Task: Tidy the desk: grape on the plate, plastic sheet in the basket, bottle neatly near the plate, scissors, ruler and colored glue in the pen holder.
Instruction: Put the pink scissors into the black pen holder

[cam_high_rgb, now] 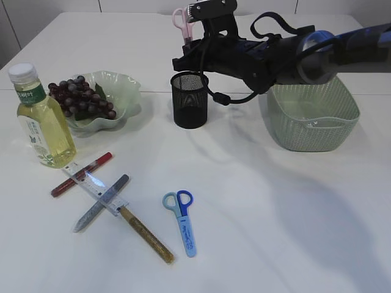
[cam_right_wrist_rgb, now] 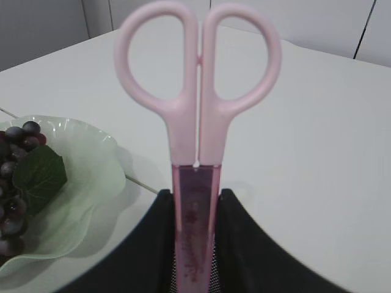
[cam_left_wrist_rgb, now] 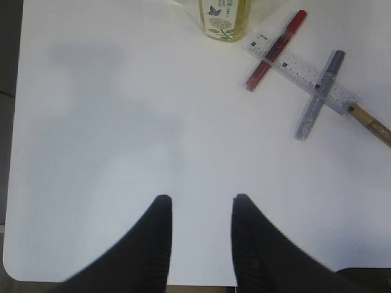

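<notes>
Pink scissors (cam_right_wrist_rgb: 197, 122): held upright, handles up, between the right gripper (cam_right_wrist_rgb: 194, 244) fingers, right above the black mesh pen holder (cam_high_rgb: 189, 99); in the right wrist view the sheathed blade end seems to be at the holder's rim or just inside, I can't tell which.
Step in hand: dropping this pair into the pen holder, by my reading.
Next move calls for: lowering straight down so the tip clears the mesh rim, then letting go without tipping the holder.
Left gripper (cam_left_wrist_rgb: 201, 210): fingers parted with nothing between them, hovering over bare worktop (cam_left_wrist_rgb: 91, 122).
Still lying out: blue scissors (cam_high_rgb: 181, 218), the clear ruler (cam_high_rgb: 93, 186) lying across the red glue pen (cam_high_rgb: 81, 174) and the silver glue pen (cam_high_rgb: 101, 202), and the gold glue pen (cam_high_rgb: 146, 235) running out from the ruler's end.
Already placed, it looks: grapes (cam_high_rgb: 79, 96) on the green plate (cam_high_rgb: 125, 91); bottle (cam_high_rgb: 43, 119) standing just beside it.
Basket (cam_high_rgb: 311, 116): something clear seems to lie inside, hard to be sure.
Writing: the bottle's green label has print too small to read; the ruler shows markings only; the scissors' sheath bears a faint pattern, illegible.
</notes>
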